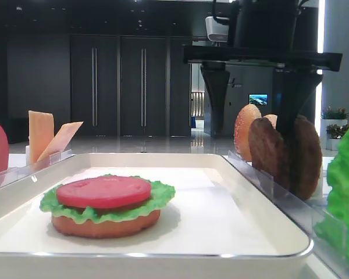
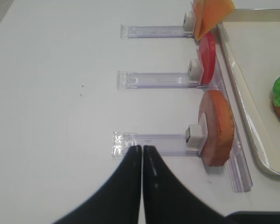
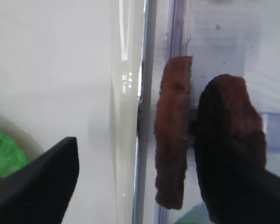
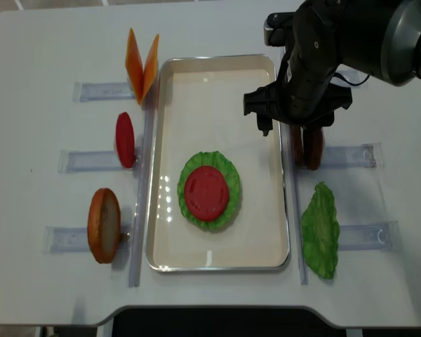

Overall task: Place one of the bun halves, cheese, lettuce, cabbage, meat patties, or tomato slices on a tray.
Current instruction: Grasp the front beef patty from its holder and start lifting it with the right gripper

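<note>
Two meat patties [image 3: 172, 135] upright in rack [image 4: 351, 155]; one lettuce [image 4: 320, 229].

tray rim [image 3: 142, 116] and one upright meat patty [image 3: 173, 135] between open pincer fingers [image 3: 35, 186]

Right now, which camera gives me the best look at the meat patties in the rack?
The right wrist view: both meat patties stand on edge, close up, only the left one between the open right pincer fingers. The exterior high view shows them from the side, partly behind the arm. The overhead view shows only slivers under the arm. The left wrist view shows none.
</note>
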Robot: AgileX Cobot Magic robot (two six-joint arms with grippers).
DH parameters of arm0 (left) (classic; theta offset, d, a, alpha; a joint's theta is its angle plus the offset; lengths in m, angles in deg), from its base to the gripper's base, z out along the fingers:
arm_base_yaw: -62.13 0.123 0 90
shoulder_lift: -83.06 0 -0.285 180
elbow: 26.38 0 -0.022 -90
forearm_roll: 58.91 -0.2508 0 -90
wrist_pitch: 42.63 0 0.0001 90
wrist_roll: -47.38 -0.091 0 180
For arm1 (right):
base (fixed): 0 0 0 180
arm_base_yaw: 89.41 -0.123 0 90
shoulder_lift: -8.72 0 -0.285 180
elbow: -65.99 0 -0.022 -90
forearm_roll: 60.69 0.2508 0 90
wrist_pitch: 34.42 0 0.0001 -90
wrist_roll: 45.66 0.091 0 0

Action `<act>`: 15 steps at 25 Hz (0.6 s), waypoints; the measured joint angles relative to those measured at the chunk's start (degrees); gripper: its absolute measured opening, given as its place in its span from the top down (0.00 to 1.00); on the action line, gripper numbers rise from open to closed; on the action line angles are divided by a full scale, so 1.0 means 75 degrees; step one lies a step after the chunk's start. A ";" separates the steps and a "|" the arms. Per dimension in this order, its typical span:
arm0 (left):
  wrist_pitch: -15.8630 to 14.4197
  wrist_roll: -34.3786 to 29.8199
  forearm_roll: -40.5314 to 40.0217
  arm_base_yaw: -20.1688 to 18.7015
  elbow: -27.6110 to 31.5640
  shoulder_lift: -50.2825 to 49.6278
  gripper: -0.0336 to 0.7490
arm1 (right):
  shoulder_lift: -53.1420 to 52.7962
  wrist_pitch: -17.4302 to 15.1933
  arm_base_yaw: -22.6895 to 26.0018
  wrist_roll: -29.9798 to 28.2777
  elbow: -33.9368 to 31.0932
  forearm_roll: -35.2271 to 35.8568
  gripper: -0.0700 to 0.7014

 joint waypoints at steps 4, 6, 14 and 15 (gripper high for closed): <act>0.0000 0.0000 0.0000 0.0000 0.0000 0.0000 0.96 | 0.0006 0.0000 0.0000 0.0000 0.0000 -0.0107 0.32; 0.0000 0.0000 0.0000 0.0000 0.0000 0.0000 0.96 | 0.0014 0.0000 0.0000 0.0000 0.0000 -0.0141 0.35; 0.0000 0.0000 0.0000 0.0000 0.0000 0.0000 0.96 | 0.0274 0.0000 0.0000 0.0000 0.0000 -0.0305 0.37; 0.0000 0.0000 0.0000 0.0000 0.0000 0.0000 0.96 | 0.0280 0.0000 0.0000 0.0000 0.0000 -0.0321 0.38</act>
